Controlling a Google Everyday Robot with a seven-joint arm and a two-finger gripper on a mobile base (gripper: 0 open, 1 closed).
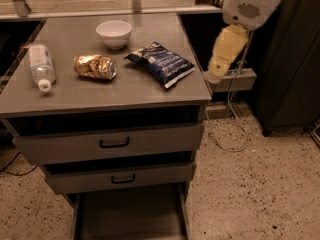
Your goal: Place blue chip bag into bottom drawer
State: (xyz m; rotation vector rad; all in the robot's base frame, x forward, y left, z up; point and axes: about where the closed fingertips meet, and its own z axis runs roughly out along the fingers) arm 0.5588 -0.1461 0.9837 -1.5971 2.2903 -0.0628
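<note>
The blue chip bag (161,63) lies near the tabletop's right edge, with a crushed gold can (95,66) to its left. The bottom drawer (130,216) stands open below the front edge. The gripper (216,75) hangs beyond the right edge; I cannot tell whether it is open or closed.

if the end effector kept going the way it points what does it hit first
The end effector hangs right of the cabinet top, pointing down and slightly left. Straight on, it likely reaches the floor beside it, missing the blue chip bag; depth is unclear.
</note>
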